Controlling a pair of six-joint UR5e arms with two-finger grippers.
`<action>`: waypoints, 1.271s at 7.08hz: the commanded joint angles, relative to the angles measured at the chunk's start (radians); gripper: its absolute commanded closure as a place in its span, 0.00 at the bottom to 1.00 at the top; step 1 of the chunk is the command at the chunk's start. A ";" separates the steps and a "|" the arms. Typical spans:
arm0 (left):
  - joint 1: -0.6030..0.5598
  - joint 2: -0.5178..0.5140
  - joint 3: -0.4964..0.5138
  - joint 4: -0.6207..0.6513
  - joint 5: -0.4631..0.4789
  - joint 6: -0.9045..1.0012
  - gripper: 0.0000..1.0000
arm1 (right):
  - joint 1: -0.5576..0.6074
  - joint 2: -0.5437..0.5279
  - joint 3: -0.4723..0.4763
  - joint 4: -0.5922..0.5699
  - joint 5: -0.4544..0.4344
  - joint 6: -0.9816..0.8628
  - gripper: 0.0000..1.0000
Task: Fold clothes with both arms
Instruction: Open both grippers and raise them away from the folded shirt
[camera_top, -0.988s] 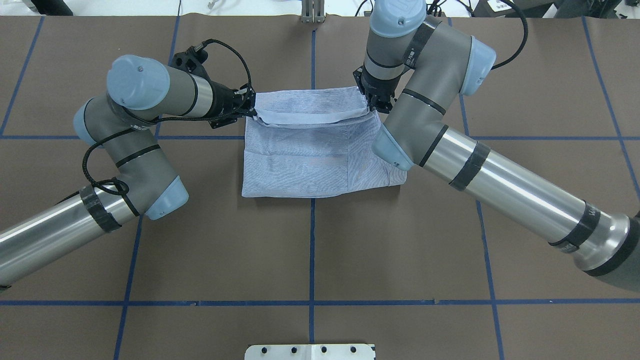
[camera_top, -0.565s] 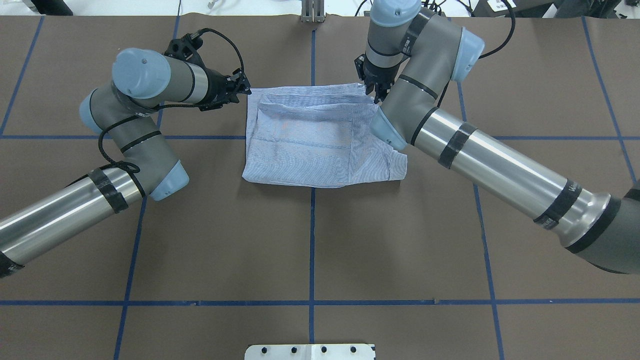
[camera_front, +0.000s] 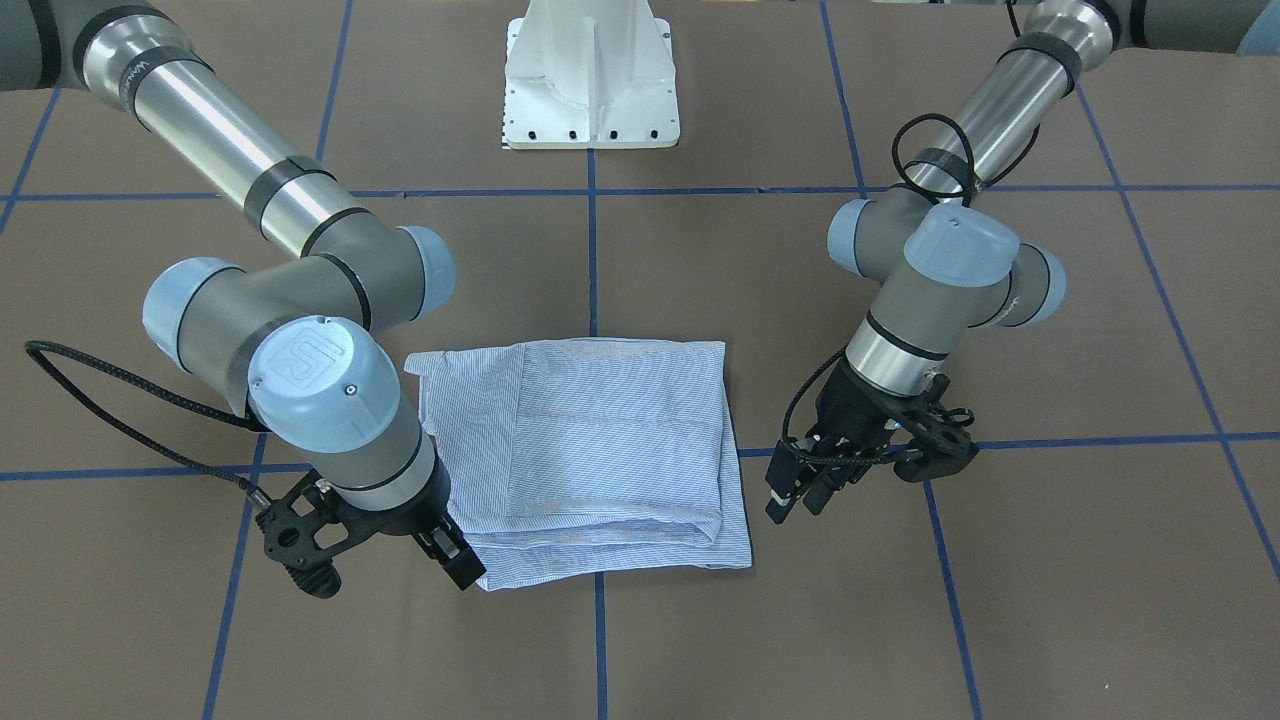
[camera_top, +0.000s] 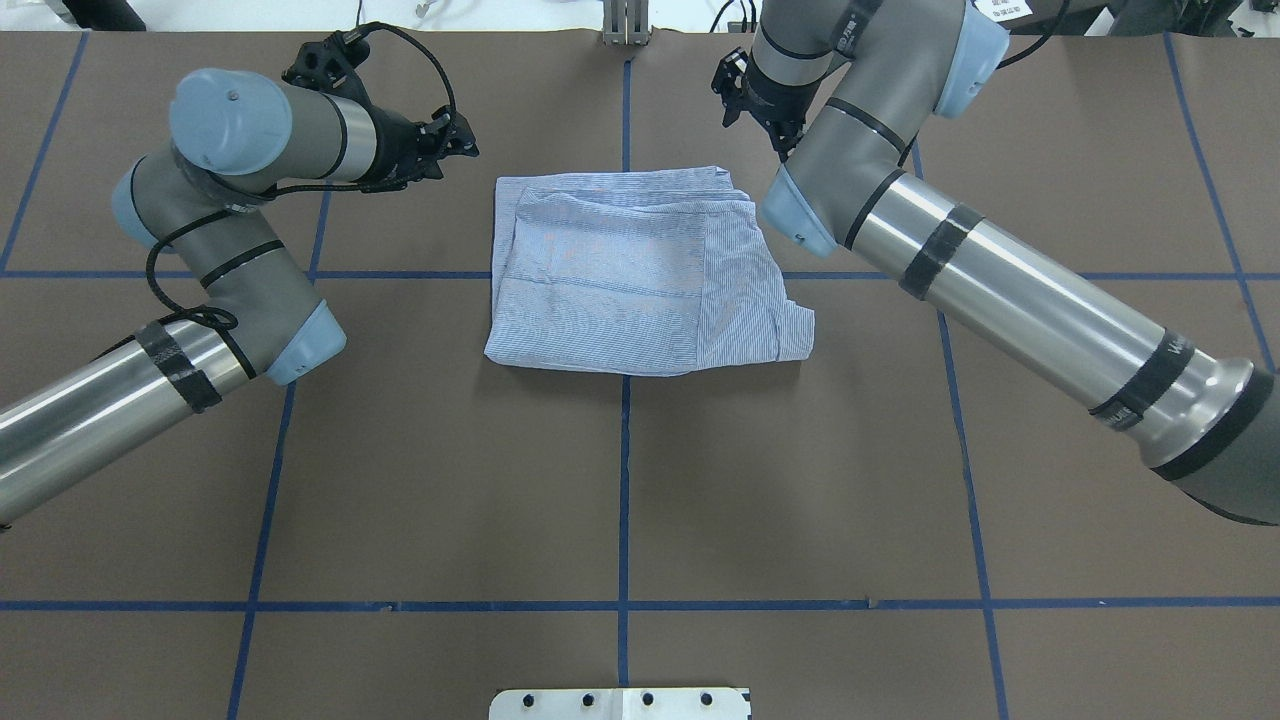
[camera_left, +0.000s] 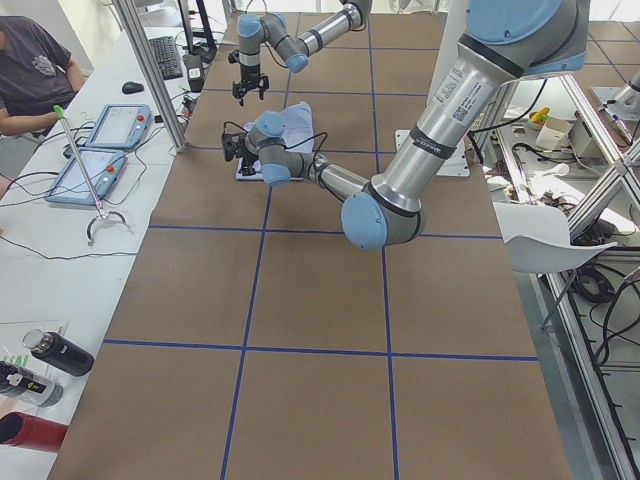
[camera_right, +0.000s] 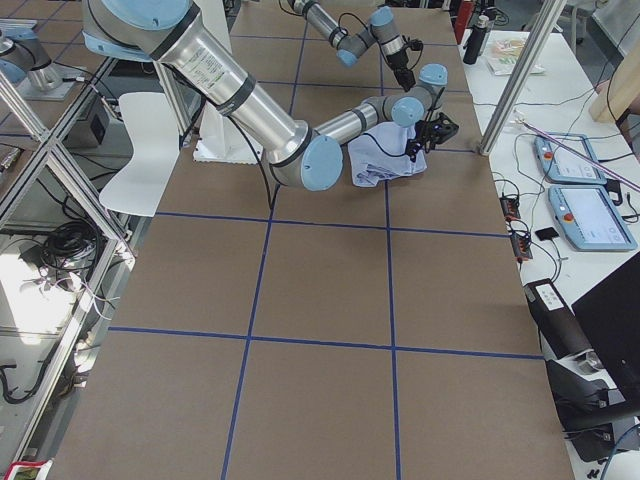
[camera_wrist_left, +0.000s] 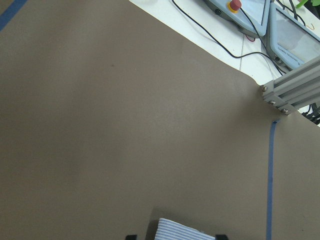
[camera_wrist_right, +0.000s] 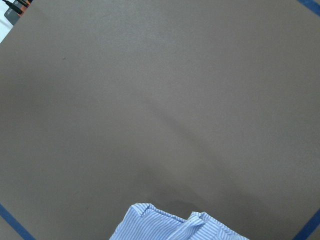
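My left hand (camera_front: 795, 497) hung over bare table (camera_top: 620, 480), just off the side edge of the shirt (camera_top: 620, 275) and clear of the cloth. Its fingers were spread and gripped nothing. In the left wrist view, both fingertips (camera_wrist_left: 221, 236) showed at the bottom edge, well apart, with a strip of striped cloth between and beyond them.

My right hand (camera_front: 458, 565) hung at the opposite side of the shirt, near its far corner (far as counted from my base). It carried no cloth. Only one finger was plain to see, but the hand was spread wide open. The right wrist view showed brown table and one small folded corner of the shirt at the bottom.

My left arm (camera_front: 935, 290) and right arm (camera_front: 300, 340) were both bent at the elbow, one on each side of the shirt.

The shirt lay flat on the table between the two hands, folded into a rough rectangle. A smaller folded panel lay on top, and layered edges showed along the side farthest from my base. One near corner stuck out a little toward my right.

Blue tape lines (camera_top: 624, 500) divided the brown table into squares. The white pedestal base (camera_front: 592, 80) stood well apart from the shirt.
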 joint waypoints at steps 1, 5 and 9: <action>-0.009 0.096 -0.117 0.011 -0.086 0.202 0.39 | 0.040 -0.122 0.093 0.006 0.001 -0.191 0.00; -0.193 0.280 -0.176 0.025 -0.283 0.736 0.00 | 0.227 -0.414 0.242 0.008 0.090 -0.672 0.00; -0.464 0.356 -0.172 0.246 -0.451 1.247 0.00 | 0.440 -0.629 0.255 0.003 0.190 -1.270 0.00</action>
